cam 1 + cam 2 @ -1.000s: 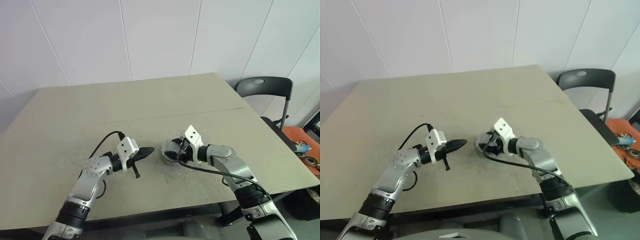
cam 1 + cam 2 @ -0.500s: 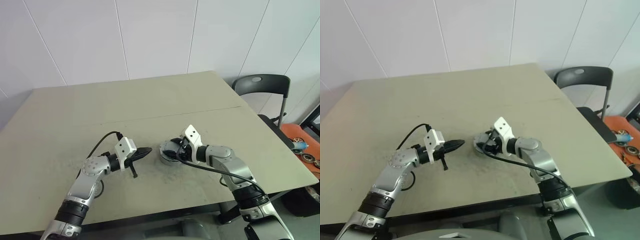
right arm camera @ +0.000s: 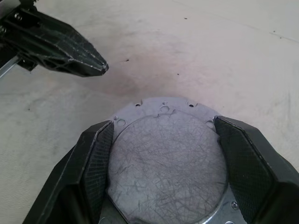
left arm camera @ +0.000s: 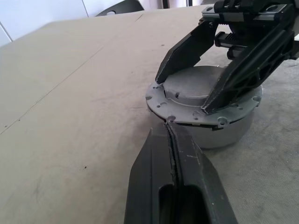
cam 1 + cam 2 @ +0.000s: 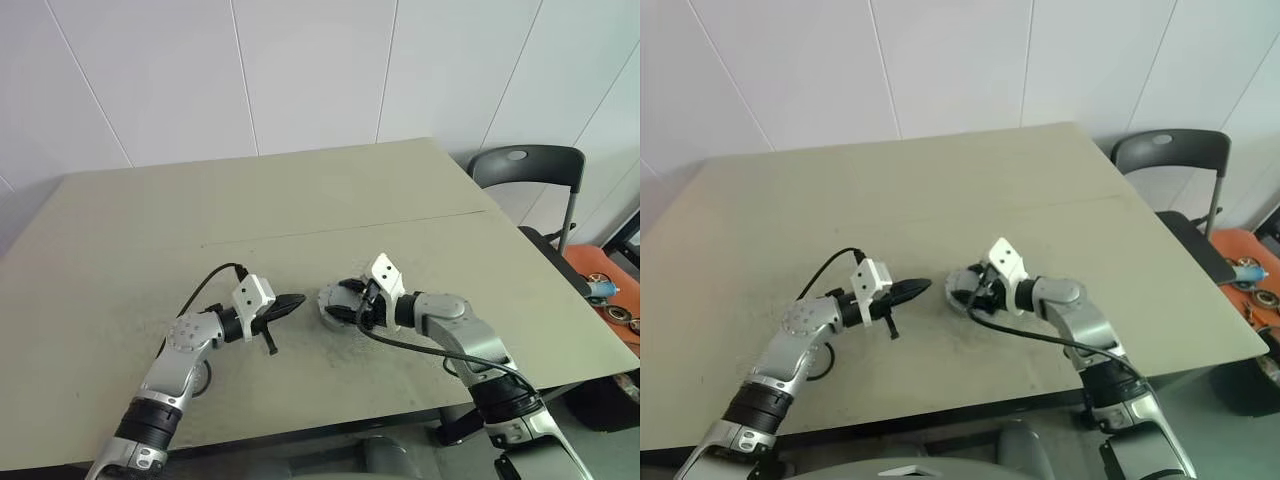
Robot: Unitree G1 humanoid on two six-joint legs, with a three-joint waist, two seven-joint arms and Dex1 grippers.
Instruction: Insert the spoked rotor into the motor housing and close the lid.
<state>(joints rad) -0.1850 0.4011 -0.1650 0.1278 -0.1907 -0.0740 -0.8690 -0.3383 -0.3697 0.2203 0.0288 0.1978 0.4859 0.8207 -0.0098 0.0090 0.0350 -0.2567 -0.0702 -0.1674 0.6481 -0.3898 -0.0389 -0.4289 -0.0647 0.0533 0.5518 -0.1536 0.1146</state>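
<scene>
A round silver puck, the motor housing point(image 4: 226, 133), stands on the table in front of me. On top of it lies a grey flanged cap with a scratched flat face, the lid point(image 3: 168, 158). My right gripper point(image 5: 345, 300) reaches over it from the right. Its two black fingers point(image 3: 96, 154) press against opposite sides of the lid's raised disc, with their tips on the flange. My left gripper point(image 5: 298, 300) is shut and holds nothing. It points at the housing from the left, its tip just short of the flange rim. The spoked rotor is hidden.
The beige table point(image 5: 300, 210) has a seam running across its middle, and its front edge is close to my arms. A black chair point(image 5: 530, 170) stands past the right edge. An orange tray with small parts point(image 5: 605, 295) sits low at the far right.
</scene>
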